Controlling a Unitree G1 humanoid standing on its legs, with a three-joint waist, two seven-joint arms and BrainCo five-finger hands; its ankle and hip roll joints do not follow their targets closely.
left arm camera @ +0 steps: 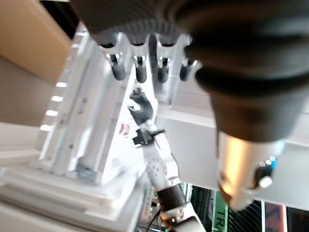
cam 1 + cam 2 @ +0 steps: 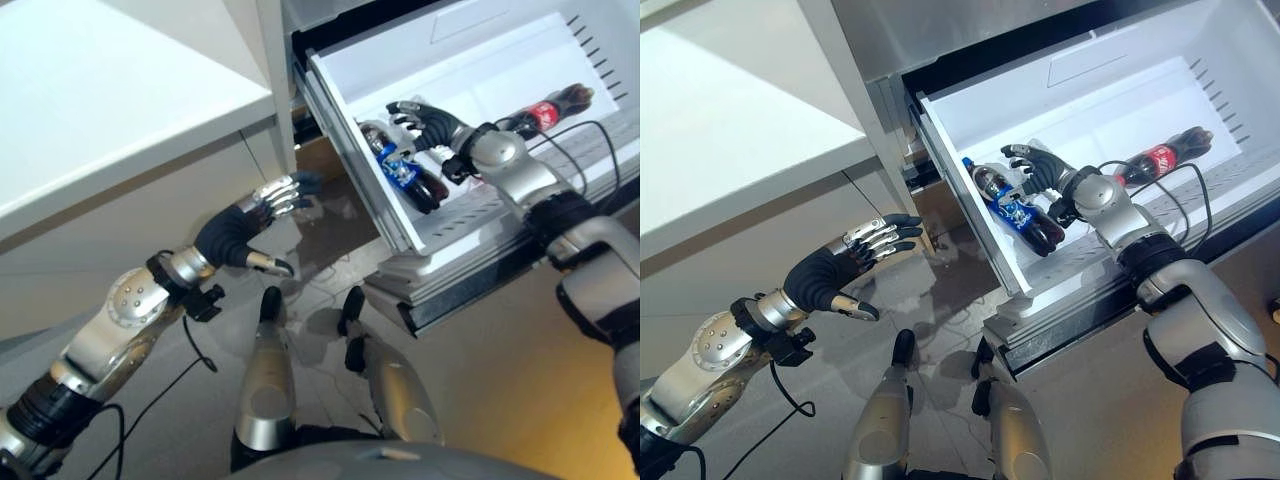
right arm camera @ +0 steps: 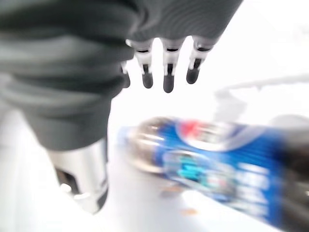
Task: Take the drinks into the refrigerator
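While lying flat, blue-labelled bottle [image 2: 1015, 212] points cap outward.

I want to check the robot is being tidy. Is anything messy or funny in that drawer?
Nothing is spilled or broken. Three bottles lie on their sides in the white drawer: a clear one, the blue-label bottle along the left side wall under the open right hand, and the red-label bottle farther back, at a different angle. The left hand hangs open outside.

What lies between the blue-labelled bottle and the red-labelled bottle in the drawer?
The right hand and its wrist hang there, over a clear bottle lying between the blue-labelled bottle and the red-labelled bottle; right eye view.
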